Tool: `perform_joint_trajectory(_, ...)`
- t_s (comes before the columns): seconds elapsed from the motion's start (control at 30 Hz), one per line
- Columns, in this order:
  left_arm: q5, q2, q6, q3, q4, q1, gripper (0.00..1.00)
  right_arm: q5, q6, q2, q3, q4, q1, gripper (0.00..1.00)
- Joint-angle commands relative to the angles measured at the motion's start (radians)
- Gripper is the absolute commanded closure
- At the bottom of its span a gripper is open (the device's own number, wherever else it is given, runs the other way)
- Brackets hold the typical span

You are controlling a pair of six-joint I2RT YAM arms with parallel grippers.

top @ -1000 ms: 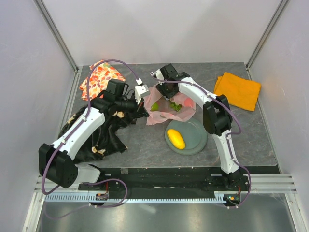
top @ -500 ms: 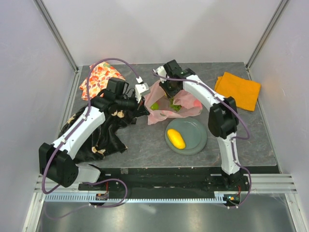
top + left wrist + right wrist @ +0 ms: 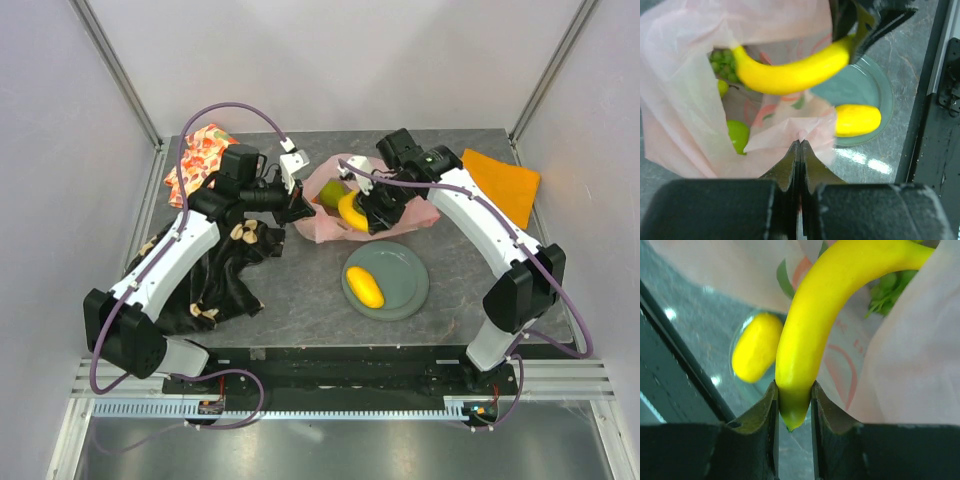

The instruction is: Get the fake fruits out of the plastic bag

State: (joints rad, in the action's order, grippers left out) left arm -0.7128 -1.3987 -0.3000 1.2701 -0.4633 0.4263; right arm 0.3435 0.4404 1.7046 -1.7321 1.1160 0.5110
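The pink plastic bag (image 3: 322, 212) lies at the table's back middle. My left gripper (image 3: 297, 212) is shut on the bag's near-left edge (image 3: 801, 136). My right gripper (image 3: 362, 218) is shut on the end of a yellow banana (image 3: 349, 210) and holds it above the bag's mouth; it also shows in the right wrist view (image 3: 815, 335) and the left wrist view (image 3: 790, 75). Green grapes (image 3: 720, 59) and a green fruit (image 3: 738, 135) lie inside the bag. A yellow mango (image 3: 365, 287) rests on the grey-green plate (image 3: 405, 285).
An orange cloth (image 3: 505, 180) lies at the back right. A floral fabric (image 3: 195, 160) lies at the back left. A dark cloth (image 3: 215, 280) is heaped under my left arm. The table's front edge runs just below the plate.
My right gripper has come up out of the bag with the banana and swung right and toward the plate. My left gripper stays shut on the bag's edge, shifted slightly back.
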Motion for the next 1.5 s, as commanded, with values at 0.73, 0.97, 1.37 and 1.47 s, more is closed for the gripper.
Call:
perform_joint_trajectory(0.73,0.041,0.004,0.004,0.068,0.043,-0.014,0.98,-0.063,0.894,-0.594,0.734,0.037,-0.069,0.95)
perform_joint_trajectory(0.97,0.039,0.004,-0.001,0.063,0.037,-0.015,0.98,-0.066,0.69,-0.439,0.755,-0.189,-0.068,0.95)
perform_joint_trajectory(1.37,0.026,-0.028,-0.001,0.084,0.034,-0.015,0.98,-0.006,0.442,-0.303,0.792,-0.341,-0.068,0.91)
perform_joint_trajectory(1.47,0.021,-0.042,-0.001,0.094,0.035,-0.015,0.98,0.018,0.391,-0.284,0.802,-0.367,-0.068,0.9)
